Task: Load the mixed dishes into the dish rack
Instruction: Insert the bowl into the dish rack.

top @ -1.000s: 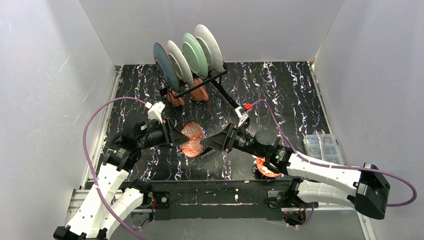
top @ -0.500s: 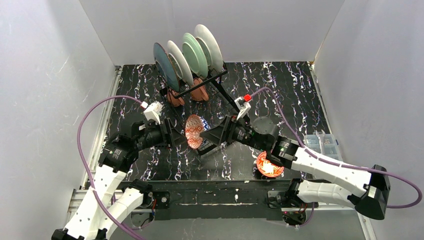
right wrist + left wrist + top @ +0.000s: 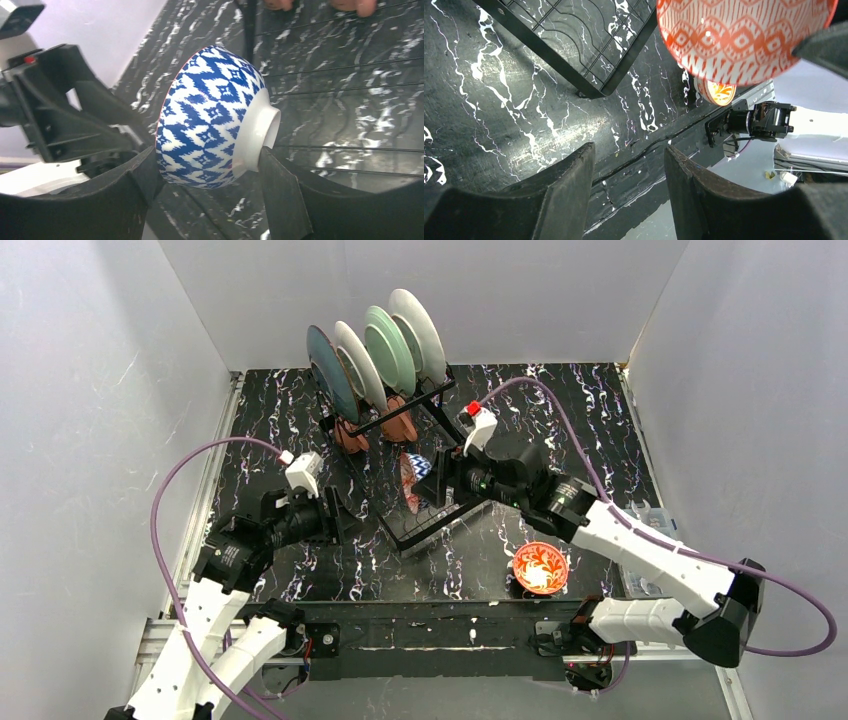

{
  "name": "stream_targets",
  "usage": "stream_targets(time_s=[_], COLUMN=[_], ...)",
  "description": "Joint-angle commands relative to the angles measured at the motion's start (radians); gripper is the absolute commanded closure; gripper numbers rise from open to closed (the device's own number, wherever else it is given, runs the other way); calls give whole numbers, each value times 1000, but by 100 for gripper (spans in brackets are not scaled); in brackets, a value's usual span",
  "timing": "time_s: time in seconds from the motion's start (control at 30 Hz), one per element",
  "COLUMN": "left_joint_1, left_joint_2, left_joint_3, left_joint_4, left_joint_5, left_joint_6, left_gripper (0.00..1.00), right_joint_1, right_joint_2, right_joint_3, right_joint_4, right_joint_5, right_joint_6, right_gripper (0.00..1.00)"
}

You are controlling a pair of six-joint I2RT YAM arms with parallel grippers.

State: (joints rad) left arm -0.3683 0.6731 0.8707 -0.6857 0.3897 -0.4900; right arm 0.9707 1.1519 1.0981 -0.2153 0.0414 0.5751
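1. Spreading across the overhead view, a black worktop with white marble veining point(image 3: 560, 430) sits boxed in by plain white walls point(image 3: 100, 390) on the left, back and right.
2. An aluminium rail point(image 3: 212, 505) runs down its left edge. A black metal bar point(image 3: 450, 625) crosses the near edge at the bottom of the frame, by the arm bases.
3. A large black wire dish rack point(image 3: 440, 522) lies upper centre, and its flat grid base reaches down to mid-frame.
4. Upright in its slots at the far end stand a dark teal round plate point(image 3: 322, 372), a white round plate point(image 3: 358, 365), a pale green round plate point(image 3: 385, 348) and a second white round plate point(image 3: 420, 330). Two terracotta mugs point(image 3: 350, 435) point(image 3: 402, 425) sit at their feet.
5. The right pincer point(image 3: 210, 165) is clenched on a small bowl with a blue-patterned outside and a red rim point(image 3: 210, 110). It holds the bowl on edge in the air over the rack's grid, one finger by the rim and the other against the white foot ring.
6. The left pincer point(image 3: 629, 152) is released with nothing between its fingers. It hangs over bare worktop just left of the rack's near corner.
7. A small red-patterned bowl point(image 3: 540, 568) rests upright on the worktop, lower right of centre and apart from the rack. A clear plastic compartment box point(image 3: 650, 525) sits at the right edge, partly hidden by the right arm.
8. A broad marbled stretch lies between the rack and the right wall in the upper right. A narrower strip runs between the rack and the left rail. A purple cable point(image 3: 165, 510) arcs from the left wrist out toward the left wall.
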Motion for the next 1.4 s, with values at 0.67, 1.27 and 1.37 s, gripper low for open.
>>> stream_targets(time_s=[0.67,1.27,1.37], left_joint_1=[4,-43,-47], left_joint_2=[14,41,41], left_joint_3=[-100,-158,-159], left_joint_4=[-21,57,58], left_joint_5=[163,229,229], left_joint_6=[96,79,79], left_gripper=[54,55,55], right_joint_1=[-384,-449,-456], right_joint_2=[298,533,565], right_joint_3=[305,520,535], right_joint_4=[-284,-502,-510], right_joint_5=[-337,-358,-366], right_joint_6=[-422,-691,-712], right_gripper=[70,71,71])
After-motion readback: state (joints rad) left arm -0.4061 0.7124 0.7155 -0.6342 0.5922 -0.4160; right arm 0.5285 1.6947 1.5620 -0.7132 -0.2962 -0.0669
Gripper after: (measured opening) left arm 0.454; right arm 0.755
